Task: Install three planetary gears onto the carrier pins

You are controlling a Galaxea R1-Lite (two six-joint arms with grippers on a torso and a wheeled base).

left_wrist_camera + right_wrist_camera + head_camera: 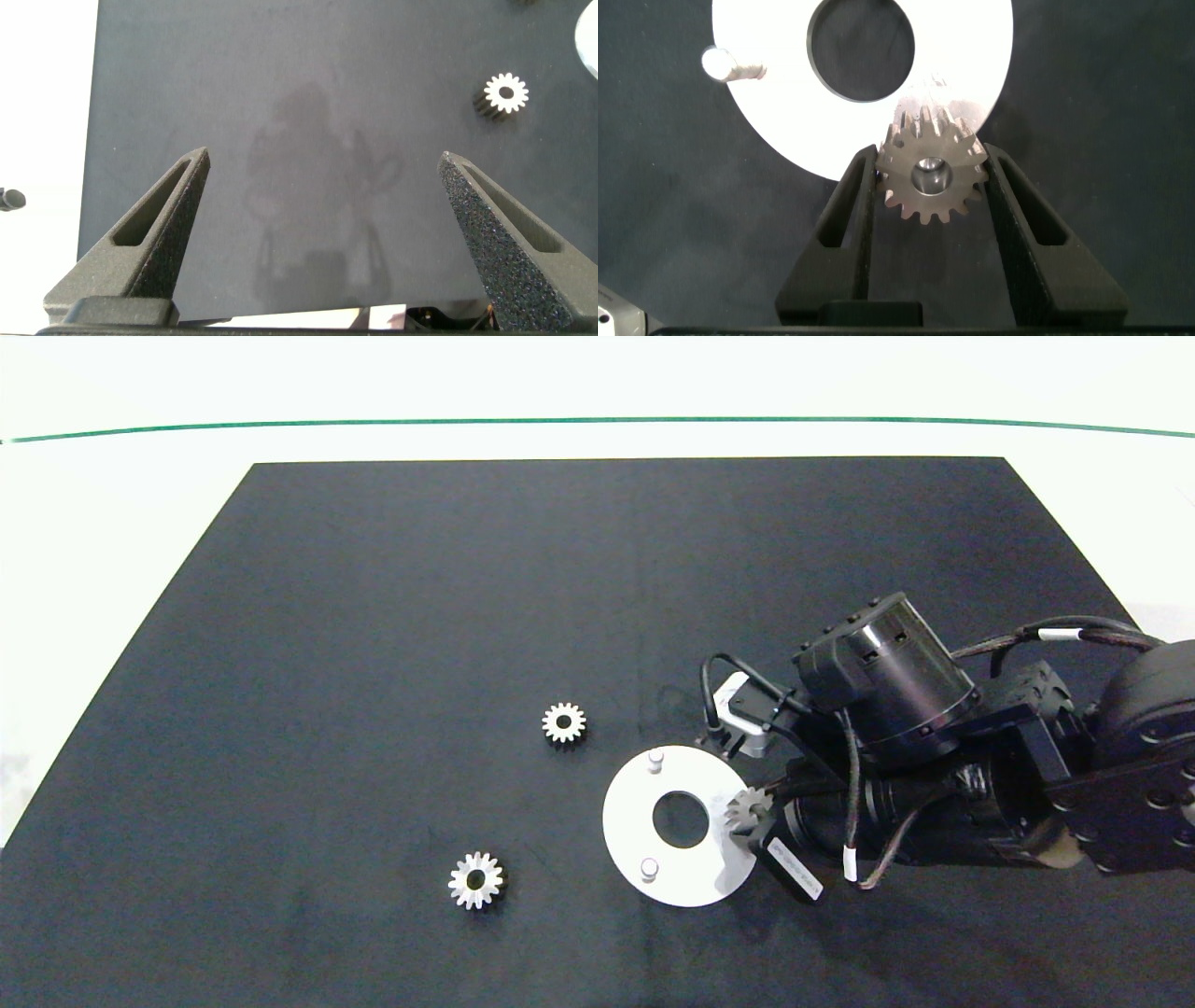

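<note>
Two gears (563,721) left of disc (627,821)

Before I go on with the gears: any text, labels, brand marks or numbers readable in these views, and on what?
None can be read.
White strip label on the right arm's black block beside the flat white round carrier disc: dark print, too small to read.
White bands on the right arm's black cables: no legible marks.
Small silver-grey metal spur gear held in the right claw: no markings visible.
Left claw, black mat: no text.
</note>
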